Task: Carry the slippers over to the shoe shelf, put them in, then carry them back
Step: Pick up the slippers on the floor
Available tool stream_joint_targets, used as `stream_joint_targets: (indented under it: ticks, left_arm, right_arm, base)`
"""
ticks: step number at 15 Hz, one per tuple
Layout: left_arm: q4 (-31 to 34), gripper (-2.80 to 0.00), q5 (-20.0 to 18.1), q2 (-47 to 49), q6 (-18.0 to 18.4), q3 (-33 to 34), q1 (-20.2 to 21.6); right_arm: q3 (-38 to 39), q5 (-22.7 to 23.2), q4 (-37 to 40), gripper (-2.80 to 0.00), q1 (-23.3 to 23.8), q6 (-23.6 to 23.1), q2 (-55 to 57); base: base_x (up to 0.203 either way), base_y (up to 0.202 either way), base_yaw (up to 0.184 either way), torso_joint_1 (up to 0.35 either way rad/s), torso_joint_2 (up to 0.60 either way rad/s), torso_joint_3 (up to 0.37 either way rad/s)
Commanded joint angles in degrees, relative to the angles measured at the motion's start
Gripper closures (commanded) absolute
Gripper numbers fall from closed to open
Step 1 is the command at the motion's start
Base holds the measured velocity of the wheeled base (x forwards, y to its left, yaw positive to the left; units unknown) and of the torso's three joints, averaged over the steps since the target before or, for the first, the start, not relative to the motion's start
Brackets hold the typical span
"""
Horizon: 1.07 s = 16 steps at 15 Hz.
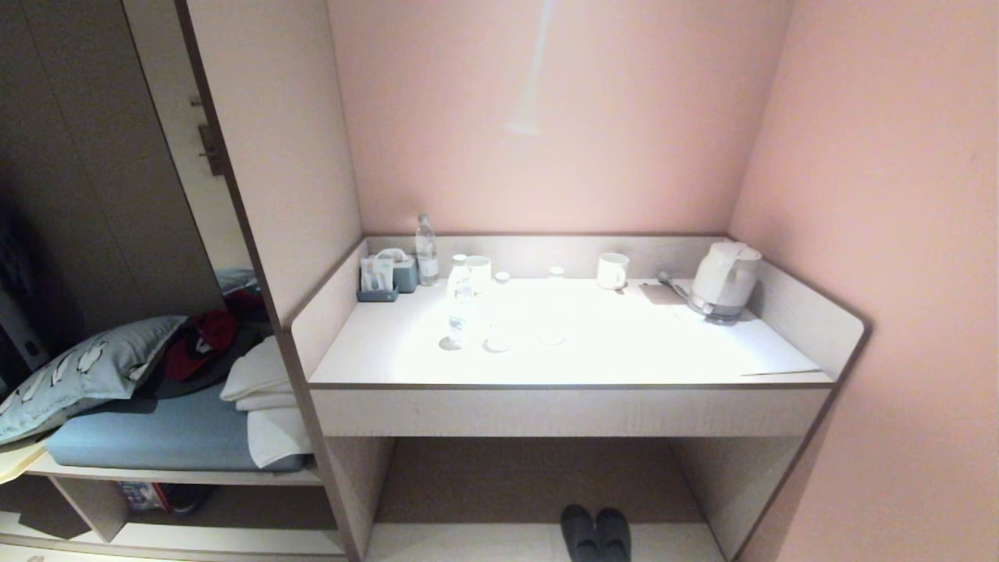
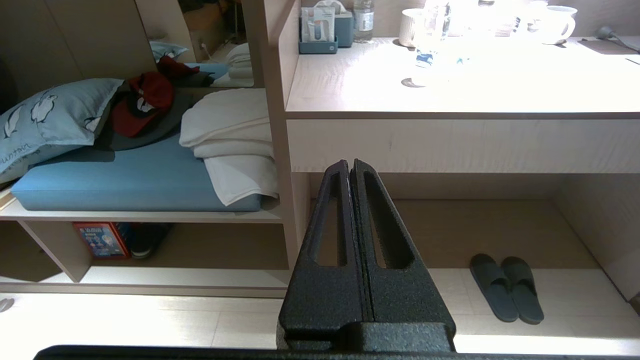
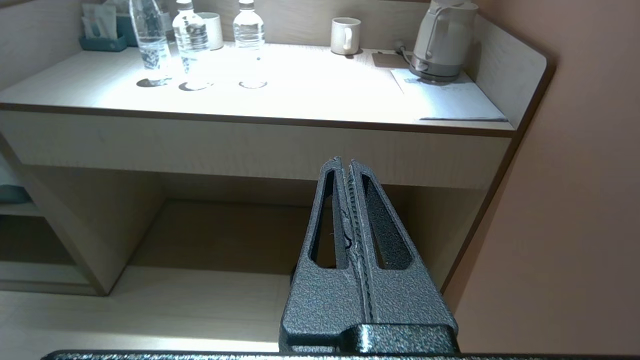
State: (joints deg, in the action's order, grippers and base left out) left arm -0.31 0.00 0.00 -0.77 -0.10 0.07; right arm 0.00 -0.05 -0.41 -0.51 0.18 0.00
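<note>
Two dark slippers (image 1: 596, 532) lie side by side; left claw (image 2: 348, 165) and right claw (image 3: 343, 162) clenched empty.

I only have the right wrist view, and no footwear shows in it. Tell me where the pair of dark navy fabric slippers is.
Observer: The dark navy fabric slippers lie side by side on the pale floor in the recess under the pale wood-grain desk, toward its right side.
Operator: Report the left gripper.
Observer: The left gripper is shut and holds nothing, well short of the slippers.
Operator: Describe what is in the shoe shelf.
Observer: The low pale wood-grain shoe shelf, left of the desk, holds a red box with a lone dark shoe beside it.
</note>
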Motion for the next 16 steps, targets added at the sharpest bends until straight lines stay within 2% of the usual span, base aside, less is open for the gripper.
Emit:
stream_joint_targets:
  ticks: [1, 10, 16]
  left_arm:
    - [0.0, 0.00, 0.0, 0.1, 0.0, 0.0, 0.1]
    - [0.0, 0.00, 0.0, 0.0, 0.0, 0.0, 0.0]
    - [0.0, 0.00, 0.0, 0.0, 0.0, 0.0, 0.0]
  right_arm:
    - [0.0, 0.0, 0.0, 0.00, -0.1, 0.0, 0.1]
    - [0.0, 0.0, 0.0, 0.00, -0.1, -0.1, 0.1]
    - [0.1, 0.0, 0.1, 0.00, -0.1, 0.0, 0.1]
  base:
    - [0.000, 0.000, 0.000, 0.000, 0.00, 0.000]
    - [0.000, 0.000, 0.000, 0.000, 0.00, 0.000]
    - [0.000, 0.000, 0.000, -0.139, 0.30, 0.155]
